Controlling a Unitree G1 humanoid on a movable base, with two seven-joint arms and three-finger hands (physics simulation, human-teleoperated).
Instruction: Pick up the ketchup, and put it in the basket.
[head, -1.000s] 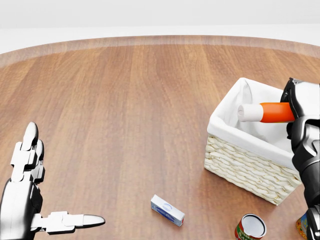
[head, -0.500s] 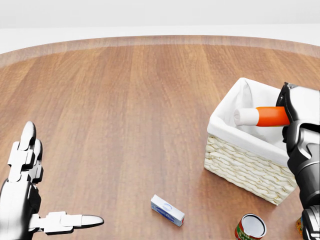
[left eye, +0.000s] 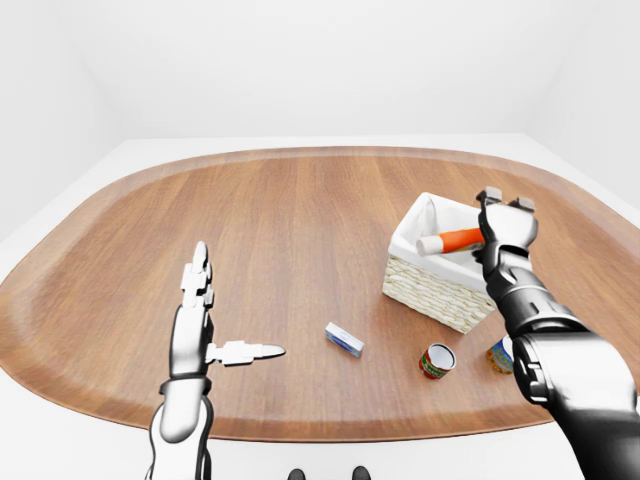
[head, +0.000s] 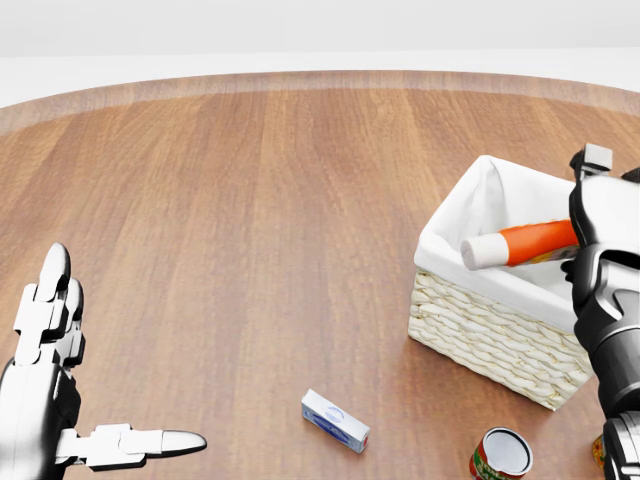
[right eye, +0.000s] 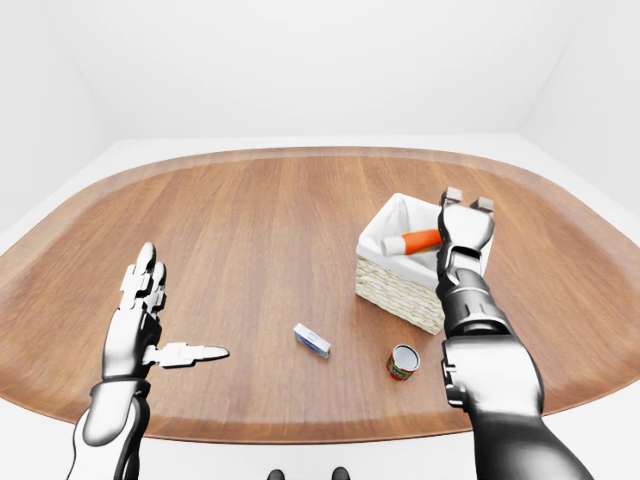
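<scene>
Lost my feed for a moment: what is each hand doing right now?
Left hand: open, empty.
Right hand: open above the basket; ketchup released.

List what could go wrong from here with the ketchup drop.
1. The ketchup lies tilted, its white cap end near the basket rim; it may come to rest propped on the liner rather than settling inside.
2. The right hand hangs open right above the basket; pulling back carelessly might snag the liner and shift it toward the can.

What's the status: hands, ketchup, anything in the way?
Right hand open above basket. Ketchup released, lying tilted inside basket. Left hand open, empty. Nothing blocking.
</scene>
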